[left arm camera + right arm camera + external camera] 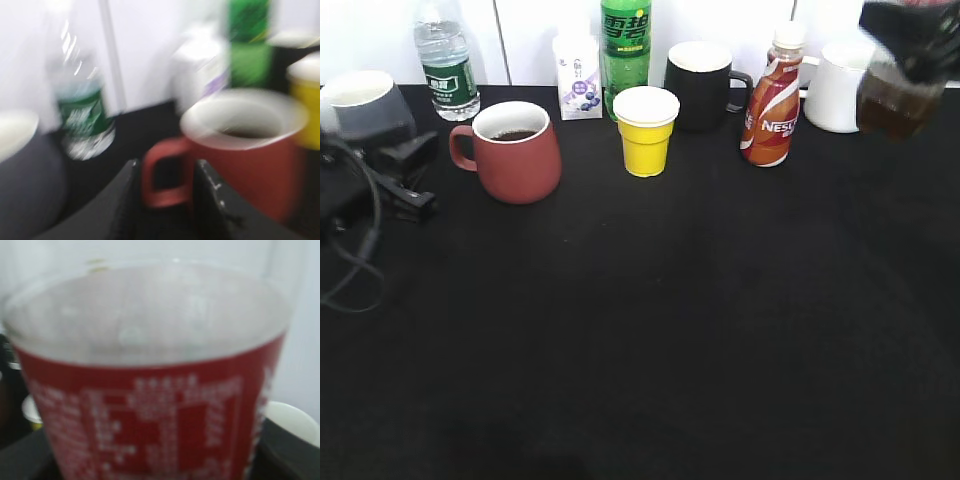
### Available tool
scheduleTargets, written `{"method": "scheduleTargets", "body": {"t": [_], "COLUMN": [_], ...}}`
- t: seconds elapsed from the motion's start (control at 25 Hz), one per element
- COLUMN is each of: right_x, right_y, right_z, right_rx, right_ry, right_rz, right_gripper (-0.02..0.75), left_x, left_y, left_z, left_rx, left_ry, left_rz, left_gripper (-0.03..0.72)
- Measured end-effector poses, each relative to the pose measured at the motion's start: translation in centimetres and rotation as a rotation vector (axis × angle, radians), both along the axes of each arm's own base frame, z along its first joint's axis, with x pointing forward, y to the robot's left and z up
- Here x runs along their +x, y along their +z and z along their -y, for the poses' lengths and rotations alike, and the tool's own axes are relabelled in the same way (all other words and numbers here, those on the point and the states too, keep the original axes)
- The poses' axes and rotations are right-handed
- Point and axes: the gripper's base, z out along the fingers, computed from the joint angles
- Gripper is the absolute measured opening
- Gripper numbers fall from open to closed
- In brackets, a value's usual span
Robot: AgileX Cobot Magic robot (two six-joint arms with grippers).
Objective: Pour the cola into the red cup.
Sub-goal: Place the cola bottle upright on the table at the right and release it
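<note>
The red cup (520, 160) stands at the back left of the black table with dark liquid inside. It also shows in the left wrist view (250, 170), blurred. My left gripper (415, 180) is open just left of the cup's handle. In the left wrist view its jaws (167, 167) frame the handle without closing on it. My right gripper (920, 40) is raised at the far right, shut on the cola bottle (892, 103), which is blurred and holds dark liquid. The bottle's red label (150, 420) shows in the lower half of the right wrist view, between the jaws.
Along the back stand a grey mug (365, 110), a water bottle (445, 65), a small carton (578, 75), a green soda bottle (626, 45), a yellow cup (646, 135), a black mug (700, 85), a Nescafe bottle (772, 100) and a white mug (838, 90). Cables (350, 250) lie at the left.
</note>
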Motion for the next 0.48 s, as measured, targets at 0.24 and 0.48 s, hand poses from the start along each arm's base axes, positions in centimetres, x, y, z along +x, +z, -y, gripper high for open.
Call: {"method": "scheduleTargets", "body": {"t": [0.24,0.48], "right_x": [4.0,4.7], "right_y": [-7.4,-12.1], "right_z": [1.4,1.5], "right_rx": [0.026,-0.003], "right_ry": [-0.160,-0.171], "right_rz": [0.025,-0.015], "right_gripper": [0.493,0.493], "left_x": [-2.8,-2.8], "left_y": [5.0,4.9], "left_z": [1.9,1.9], "left_rx": [0.048,0.054], "left_ry": [-0.104,-0.102], "left_rz": [0.063,0.050], "left_gripper": [0.272,0.272]}}
